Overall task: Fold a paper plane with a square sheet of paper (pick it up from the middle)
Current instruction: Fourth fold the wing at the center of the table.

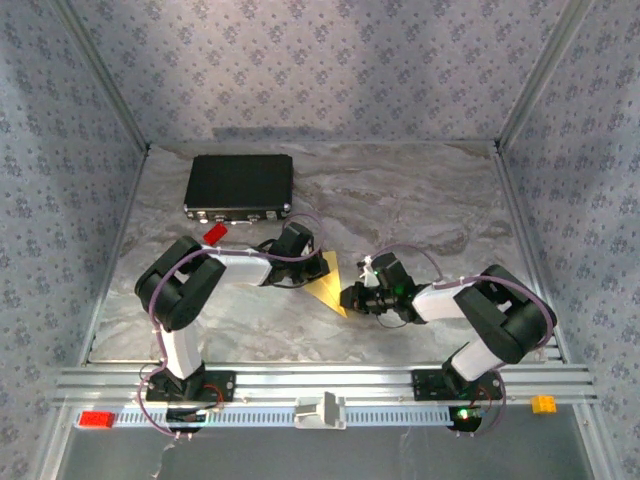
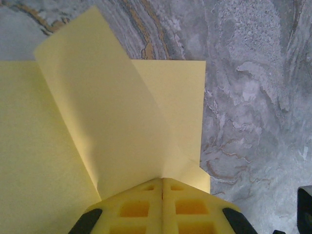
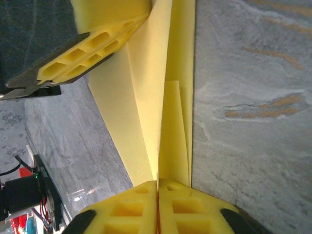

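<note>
Marbled grey table (image 1: 420, 210) inside patterned walls (image 1: 330, 70), with a black case (image 1: 238, 185) toward the far-left corner and a small red brick (image 1: 213, 232) just beside the case's near edge. Around the middle of the table, nearer the near edge than the far one, the pale-yellow sheet of paper (image 1: 328, 290) sits between the two arms, partly folded into a tapering shape. The left gripper (image 2: 162, 183) is pressed together on one end of it. The right gripper (image 3: 158, 185) is pinching the other end, jaws flat against each other with only paper between them. Seen from the left wrist, a loose flap (image 2: 102, 112) stands up off the layer beneath, not creased down.

My reading of the risks: with both ends clamped, any pull apart or twist between the arms could tear the thin paper or drag it out of one pinch. The loose flap may spring open, or crease off-line, if a grip lets go before it is pressed flat, which would leave lopsided wings. Whether the sheet touches the table I cannot tell; if it does, a sideways drag may crumple its lower edge
</note>
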`<move>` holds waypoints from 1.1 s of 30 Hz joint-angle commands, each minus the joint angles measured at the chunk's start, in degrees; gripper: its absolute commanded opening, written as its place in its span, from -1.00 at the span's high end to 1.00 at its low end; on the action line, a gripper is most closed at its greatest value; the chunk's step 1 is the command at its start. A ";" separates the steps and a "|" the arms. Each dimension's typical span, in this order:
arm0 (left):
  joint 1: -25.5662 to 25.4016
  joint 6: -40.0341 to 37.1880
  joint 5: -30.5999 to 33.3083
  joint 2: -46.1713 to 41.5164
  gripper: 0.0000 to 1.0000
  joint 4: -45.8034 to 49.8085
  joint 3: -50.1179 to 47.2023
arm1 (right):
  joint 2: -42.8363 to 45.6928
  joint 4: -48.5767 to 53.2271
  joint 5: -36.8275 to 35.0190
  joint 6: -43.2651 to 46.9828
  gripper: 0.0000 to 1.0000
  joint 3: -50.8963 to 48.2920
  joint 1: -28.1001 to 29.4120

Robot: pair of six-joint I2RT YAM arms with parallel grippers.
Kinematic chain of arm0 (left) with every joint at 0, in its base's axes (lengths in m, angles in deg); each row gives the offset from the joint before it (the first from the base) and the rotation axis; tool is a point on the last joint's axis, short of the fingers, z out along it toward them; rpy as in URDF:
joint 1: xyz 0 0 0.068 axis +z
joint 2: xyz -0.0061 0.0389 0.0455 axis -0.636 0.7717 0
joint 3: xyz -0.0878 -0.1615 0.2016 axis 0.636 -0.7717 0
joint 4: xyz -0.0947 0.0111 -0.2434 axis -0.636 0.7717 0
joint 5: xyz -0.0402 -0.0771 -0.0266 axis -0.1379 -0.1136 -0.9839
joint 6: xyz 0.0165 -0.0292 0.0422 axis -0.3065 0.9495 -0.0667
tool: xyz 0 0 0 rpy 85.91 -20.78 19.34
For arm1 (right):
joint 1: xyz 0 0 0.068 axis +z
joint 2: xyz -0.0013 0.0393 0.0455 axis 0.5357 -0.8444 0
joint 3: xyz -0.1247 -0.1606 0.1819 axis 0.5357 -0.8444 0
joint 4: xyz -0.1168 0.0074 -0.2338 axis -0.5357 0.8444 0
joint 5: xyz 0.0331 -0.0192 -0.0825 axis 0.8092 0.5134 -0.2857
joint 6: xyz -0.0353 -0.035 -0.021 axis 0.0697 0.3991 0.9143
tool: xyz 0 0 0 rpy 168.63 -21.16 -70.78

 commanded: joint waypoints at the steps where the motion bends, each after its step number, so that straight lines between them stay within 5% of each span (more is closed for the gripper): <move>1: -0.22 -0.79 0.89 1.84 0.90 1.66 -1.06 | -0.46 7.94 -0.54 1.06 0.86 -1.29 0.99; 12: -0.17 -0.60 0.83 1.99 0.90 1.45 -1.28 | 3.19 9.67 0.58 0.29 0.73 -3.07 0.98; 18: -0.23 -0.42 0.88 2.01 0.90 1.08 -1.48 | 2.61 9.21 1.29 0.37 0.91 -4.19 1.06; 28: -0.22 -0.36 0.92 1.93 0.91 1.06 -1.64 | 5.57 13.90 -0.20 0.92 0.69 -4.15 0.82; 33: -0.32 -0.44 0.82 2.10 0.91 1.06 -1.38 | 4.30 13.47 0.30 1.08 0.89 -4.53 0.81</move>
